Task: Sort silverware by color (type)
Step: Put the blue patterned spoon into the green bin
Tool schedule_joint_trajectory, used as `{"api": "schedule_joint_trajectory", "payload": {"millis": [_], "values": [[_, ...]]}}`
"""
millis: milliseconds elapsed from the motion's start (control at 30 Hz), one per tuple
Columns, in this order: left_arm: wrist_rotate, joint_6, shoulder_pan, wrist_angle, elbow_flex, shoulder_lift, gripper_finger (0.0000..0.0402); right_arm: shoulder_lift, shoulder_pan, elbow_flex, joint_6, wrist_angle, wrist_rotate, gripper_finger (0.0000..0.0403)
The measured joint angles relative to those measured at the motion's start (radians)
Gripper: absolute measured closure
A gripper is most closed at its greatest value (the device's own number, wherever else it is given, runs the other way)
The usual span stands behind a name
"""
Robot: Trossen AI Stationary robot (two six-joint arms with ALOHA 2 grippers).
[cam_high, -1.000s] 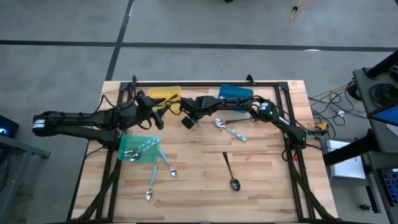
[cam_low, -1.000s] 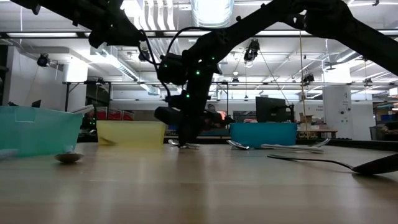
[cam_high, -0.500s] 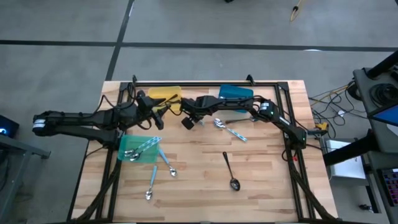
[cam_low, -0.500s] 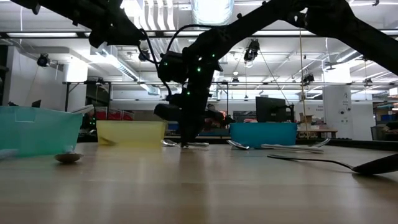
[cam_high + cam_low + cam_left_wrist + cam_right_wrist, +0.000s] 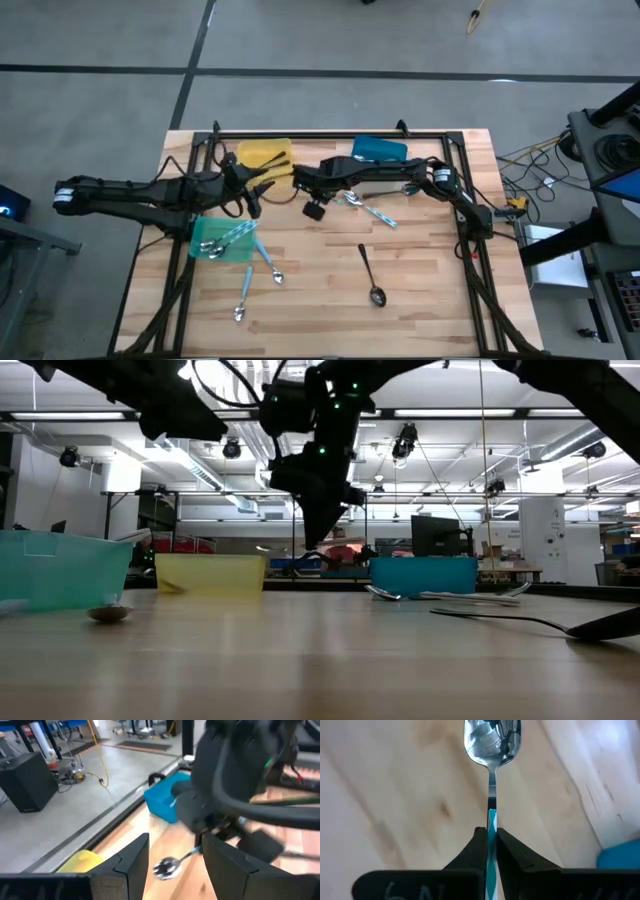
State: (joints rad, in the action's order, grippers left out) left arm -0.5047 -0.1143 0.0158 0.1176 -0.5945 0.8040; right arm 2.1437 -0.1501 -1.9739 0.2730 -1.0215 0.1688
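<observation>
My right gripper hangs over the table's middle, shut on a spoon with a silver bowl and a light blue handle. The left wrist view shows the same spoon under the right gripper. My left gripper stands open just left of it, above the yellow bin's near part. One blue-handled spoon and another spoon lie flat near the blue bin. Two more lie right of the green bin, which holds some silverware. A black spoon lies near the middle. My right gripper pinches the spoon's light blue handle between its two fingers. It comes steeply from above, and the spoon lies nearly level, across the line of the fingers. The bowl is about level with the fingertips. The spoon hangs clear of the table.
A yellow bin stands at the far edge, left of the blue bin. A black frame rail runs along the table's far side. Bare wood shows near the front edge and at the right.
My right gripper has shut on the blue-handled spoon. It has risen and come a little toward the near edge, rolling its wrist. The spoon, which lay on the table, now hangs lifted clear.
</observation>
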Motion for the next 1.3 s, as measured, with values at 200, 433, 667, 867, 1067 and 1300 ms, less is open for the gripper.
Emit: {"api": "schedule_joint_trajectory", "payload": {"millis": [200, 433, 667, 867, 1067, 1300], "values": [[0.001, -0.004, -0.047, 0.069, 0.000, 0.005, 0.0238, -0.004, 0.099, 0.001, -0.138, -0.077, -0.008, 0.0390], [0.001, -0.008, -0.114, 0.079, 0.000, 0.015, 0.0238, -0.002, 0.216, 0.061, -0.298, 0.052, -0.077, 0.0390], [0.007, -0.019, -0.192, 0.077, 0.000, 0.026, 0.0238, 0.002, 0.260, 0.123, -0.275, 0.174, -0.097, 0.0390], [0.028, -0.073, -0.256, 0.056, 0.000, 0.092, 0.0238, 0.002, 0.260, 0.121, -0.221, 0.187, -0.082, 0.0390], [0.032, -0.090, -0.295, -0.019, 0.000, 0.248, 0.0238, 0.002, 0.261, 0.094, -0.221, 0.189, -0.053, 0.0390], [0.046, -0.062, -0.296, -0.090, 0.000, 0.429, 0.0238, 0.002, 0.261, 0.066, -0.231, 0.145, -0.050, 0.0390]]}}
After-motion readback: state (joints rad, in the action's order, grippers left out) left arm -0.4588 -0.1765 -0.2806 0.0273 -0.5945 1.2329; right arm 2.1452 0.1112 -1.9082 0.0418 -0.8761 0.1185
